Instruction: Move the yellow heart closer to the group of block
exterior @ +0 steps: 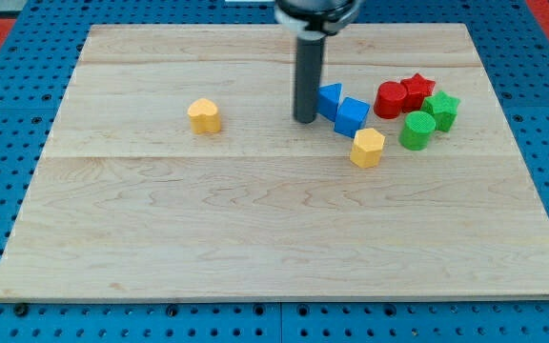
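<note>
The yellow heart [204,115] sits alone in the upper left part of the wooden board [255,229]. Nothing touches it. The group of blocks is in the upper right part, well apart from the heart.

The group has 7 blocks. There are 2 blue blocks: a blue block [328,99] with a slanted top and a blue cube [353,116], touching each other. Just below them is a yellow hexagon [368,148]. Farther right are a red cylinder [390,99], a red star [416,90], a green star [441,110] and a green cylinder [416,131], all packed close.

I have no pincer, so there is nothing to open, close or hold with. I only have a dark rod. My tip [304,119] rests on the board just left of the blue blocks. I cannot tell if it touches the nearer one. The heart is off to the left of my tip.

The heart looks small, hard and light, and I think it will slide easily on the smooth wood. It cannot be picked up, only pushed. I think the best spot to push is the middle of its left side, toward the right. A push off the middle may make it spin or slip past my tip, because its sides are rounded. It does not look easy to break.
</note>
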